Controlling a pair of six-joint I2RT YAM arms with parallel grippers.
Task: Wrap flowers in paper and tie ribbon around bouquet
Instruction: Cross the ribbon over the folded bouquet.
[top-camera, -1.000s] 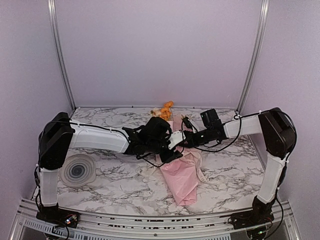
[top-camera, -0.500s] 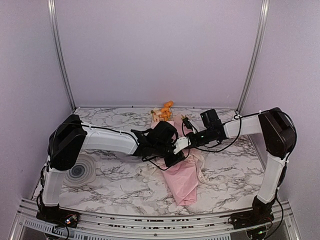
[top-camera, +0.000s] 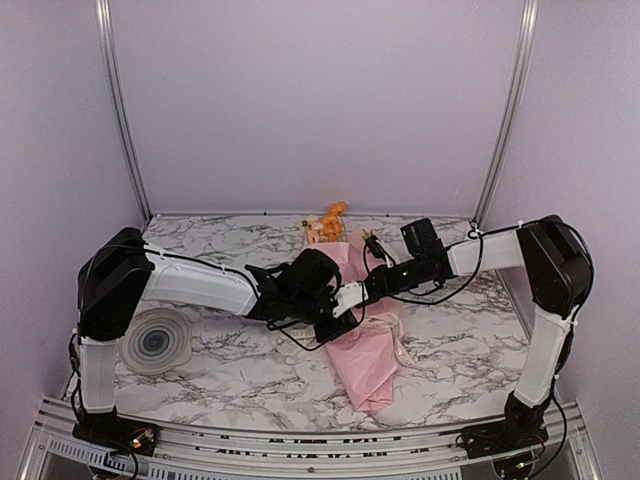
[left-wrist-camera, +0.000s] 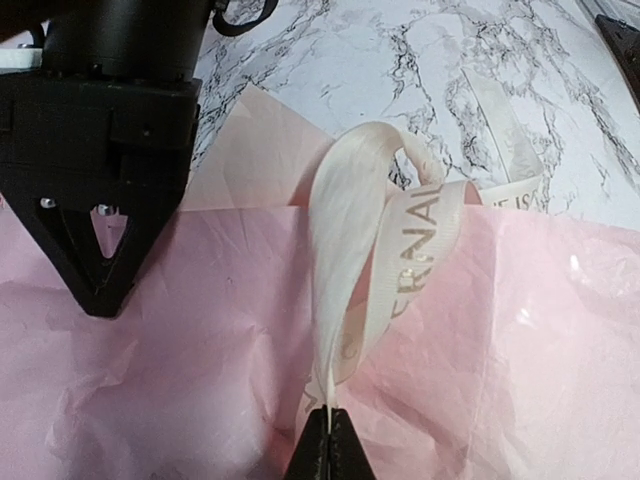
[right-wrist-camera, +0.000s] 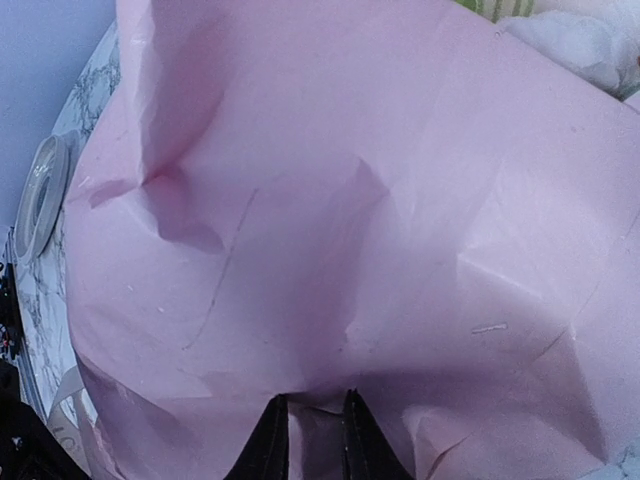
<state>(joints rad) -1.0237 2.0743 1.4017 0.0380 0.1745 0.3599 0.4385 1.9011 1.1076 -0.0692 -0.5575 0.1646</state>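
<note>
Left pincer has clamped ribbon over bouquet, right pincer alongside.

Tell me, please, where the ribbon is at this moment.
In the left wrist view, the ribbon loops over the paper at centre, pinched in the left end effector below; its tail lies on the table, upper right.

White marble-veined desk, and across its middle lies the pink paper bouquet, narrow end toward the near edge, orange blossoms up by the back wall. A cream ribbon trails onto the marble beside it. Far left sits a grey ringed disc, well apart.
</note>
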